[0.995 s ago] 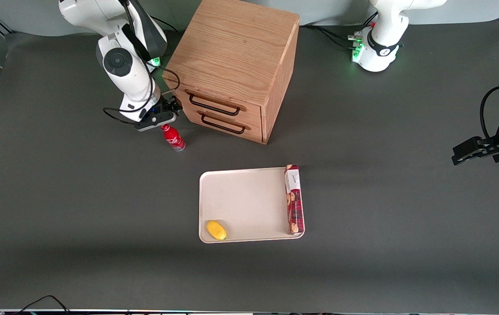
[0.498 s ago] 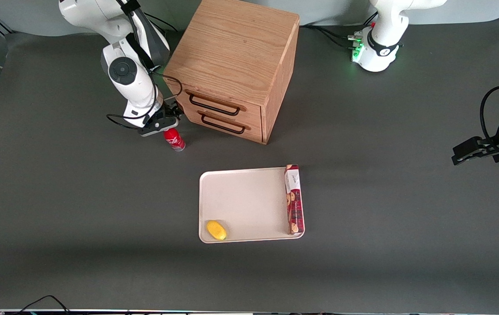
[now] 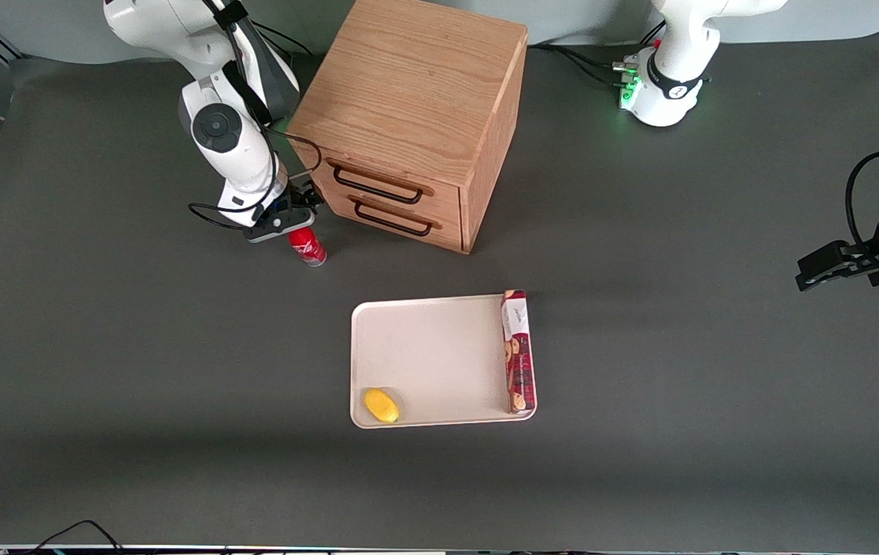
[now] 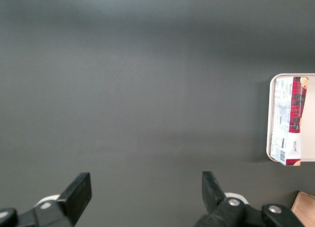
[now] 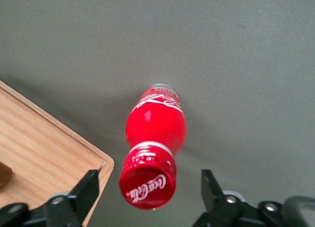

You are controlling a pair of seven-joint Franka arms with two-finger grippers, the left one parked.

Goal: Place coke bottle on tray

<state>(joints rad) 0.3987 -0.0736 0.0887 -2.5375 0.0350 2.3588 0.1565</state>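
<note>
Your pincer is hanging spread wide over the coke bottle, which is standing on the worktop beside the cabinet, at the tray's ten o'clock.

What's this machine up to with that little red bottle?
The working arm's gripper hangs open just above the coke bottle, one finger on either side of its cap, not yet gripping it. The bottle stands upright on the dark table in front of the wooden cabinet. It is meant to go onto the tray, nearer the front camera, which already holds a lemon and a long biscuit box.
</note>
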